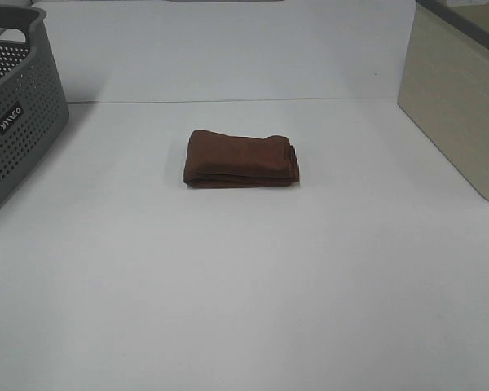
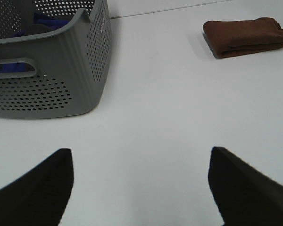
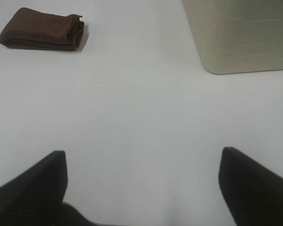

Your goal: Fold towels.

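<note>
Sitting folded mid-table, the dark reddish-brown terry cloth towel looked finished; the left gripper and right gripper hung released, well apart from it, grasping nothing.

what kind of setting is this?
Likely a lab tabletop staged for laundry folding: bare white table, one folded brown towel, a grey perforated basket holding blue cloth, a beige bin.
</note>
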